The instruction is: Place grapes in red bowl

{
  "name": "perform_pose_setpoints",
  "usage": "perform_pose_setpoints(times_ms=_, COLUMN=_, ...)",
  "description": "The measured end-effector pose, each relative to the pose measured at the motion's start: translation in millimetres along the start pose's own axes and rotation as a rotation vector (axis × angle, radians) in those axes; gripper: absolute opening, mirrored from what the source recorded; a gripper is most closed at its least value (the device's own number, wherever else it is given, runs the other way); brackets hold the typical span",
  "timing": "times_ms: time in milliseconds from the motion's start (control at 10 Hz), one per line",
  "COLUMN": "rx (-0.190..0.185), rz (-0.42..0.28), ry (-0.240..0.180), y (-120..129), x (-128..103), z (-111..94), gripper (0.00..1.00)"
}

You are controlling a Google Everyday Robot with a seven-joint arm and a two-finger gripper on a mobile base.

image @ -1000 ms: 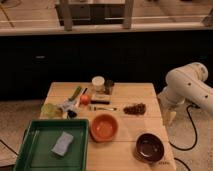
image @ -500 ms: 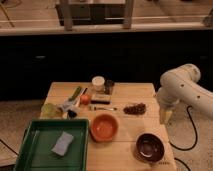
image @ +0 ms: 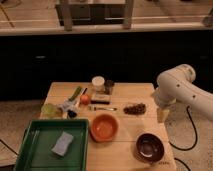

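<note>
The hand (image: 161,115) is seen spread and empty at the right edge of the tabletop (image: 129,92), near the grapes (image: 134,108); the red bowl (image: 104,127) is set mid-tabletop.

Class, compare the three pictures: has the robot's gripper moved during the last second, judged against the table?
Yes. The gripper has shifted left, toward the right edge of the table and closer to the grapes, which lie unmoved on it.

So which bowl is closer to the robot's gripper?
The dark maroon-brown bowl at the front right of the table. The gripper hangs by the right edge close to it; the bright orange-red bowl sits farther left.
</note>
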Motion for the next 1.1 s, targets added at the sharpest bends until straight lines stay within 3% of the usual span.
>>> perform_pose_setpoints(times_ms=300, rx=0.009, rz=-0.023, ry=-0.003, y=-4.2, x=-0.3, z=5.0, gripper=0.8)
perform_pose_setpoints(times_ms=1100, rx=0.04, rz=-0.057, ry=-0.056, y=-23.4, x=-7.8, z=25.1, gripper=0.8)
